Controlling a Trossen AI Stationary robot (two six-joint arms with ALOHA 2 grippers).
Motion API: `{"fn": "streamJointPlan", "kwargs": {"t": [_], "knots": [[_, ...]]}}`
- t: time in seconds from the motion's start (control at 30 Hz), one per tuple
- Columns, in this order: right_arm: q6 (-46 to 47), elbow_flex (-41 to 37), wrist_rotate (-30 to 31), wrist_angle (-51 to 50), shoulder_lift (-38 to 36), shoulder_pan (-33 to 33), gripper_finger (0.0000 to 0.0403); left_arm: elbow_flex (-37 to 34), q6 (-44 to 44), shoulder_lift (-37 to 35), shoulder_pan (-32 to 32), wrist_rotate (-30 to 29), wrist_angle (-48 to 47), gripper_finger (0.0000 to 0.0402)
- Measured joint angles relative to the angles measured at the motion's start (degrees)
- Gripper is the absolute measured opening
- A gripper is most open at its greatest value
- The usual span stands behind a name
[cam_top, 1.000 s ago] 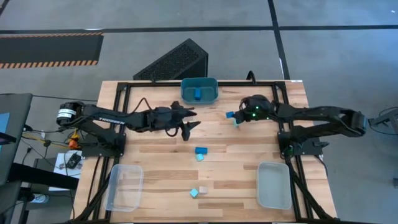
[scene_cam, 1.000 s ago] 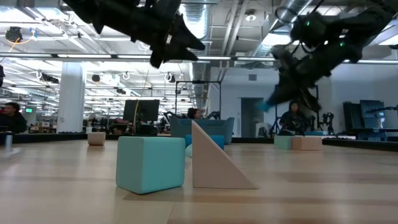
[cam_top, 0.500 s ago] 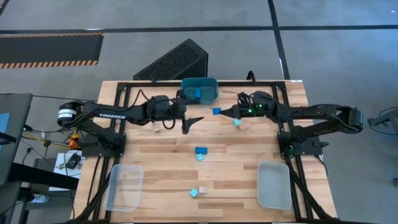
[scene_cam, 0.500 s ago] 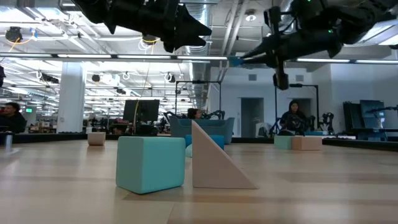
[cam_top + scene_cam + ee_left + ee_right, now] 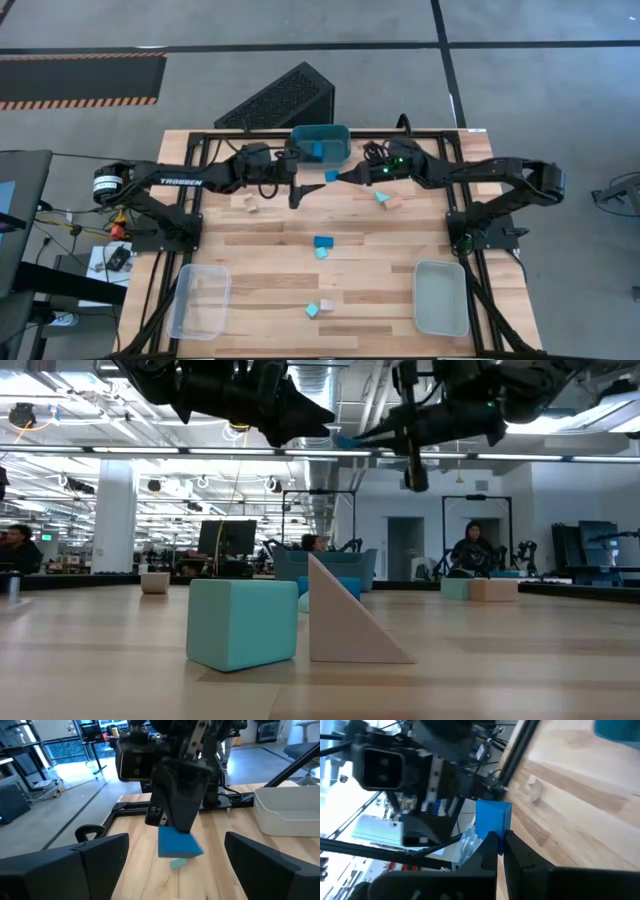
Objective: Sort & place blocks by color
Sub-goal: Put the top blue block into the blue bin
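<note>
The right gripper (image 5: 338, 176), just above centre in the high view, pinches a small blue block (image 5: 331, 175) at its very tip, jaws pressed nearly together on it; the right wrist view shows the fingers catching only one edge of the block (image 5: 493, 821), most of it standing proud of the tips. That reads as a shallow hold: the piece looks rigid, light and smooth-painted, so it could pivot or slip if jolted, and a grip across two flat parallel faces near the middle would be safer. It hangs just below the teal bin (image 5: 303, 152) at upper centre of the table (image 5: 400, 260), where another blue piece (image 5: 317, 150) already lies. The left gripper (image 5: 296, 186) sits just left of the carried block, jaws spread wide and empty. Still on the wood: a blue and cyan pair (image 5: 322, 246) at centre, a cyan cube with a tan wedge (image 5: 319, 308) at lower centre, a tan piece (image 5: 246, 204) at centre left, and a cyan and tan pair (image 5: 387, 199) right of centre. The wedges probably want gripping on their flat parallel sides, not the slope. A clear bin sits at lower left (image 5: 201, 300) and an opaque light-grey one at lower right (image 5: 440, 296).
</note>
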Motion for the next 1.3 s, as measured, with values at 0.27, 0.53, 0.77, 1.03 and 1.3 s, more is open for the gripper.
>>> {"fn": "streamJointPlan", "kwargs": {"t": [0.27, 0.53, 0.77, 1.03, 1.3], "knots": [[0.2, 5.8, -1.5, 0.1, 4.9, -0.2, 0.0020, 0.0, 0.2, 0.0, 1.8, 0.5, -0.2, 0.0321], [0.0, 9.2, -1.5, 0.3, 7.4, -0.2, 0.0020, 0.0, 2.7, 0.0, 2.6, -0.9, -1.8, 0.0282], [-0.1, 9.1, -1.9, 0.5, 6.7, -1.9, 0.0020, 0.0, 3.2, 0.1, 2.7, 0.3, -3.9, 0.0216], [-0.3, 9.1, -1.8, 0.7, 6.8, -2.1, 0.0020, 0.0, 5.5, 0.1, 3.2, 0.4, 0.7, 0.0182], [-0.2, 9.1, -1.6, 0.6, 6.8, -2.1, 0.0020, 0.1, 5.8, 0.1, 3.2, -1.9, -0.8, 0.0120]]}}
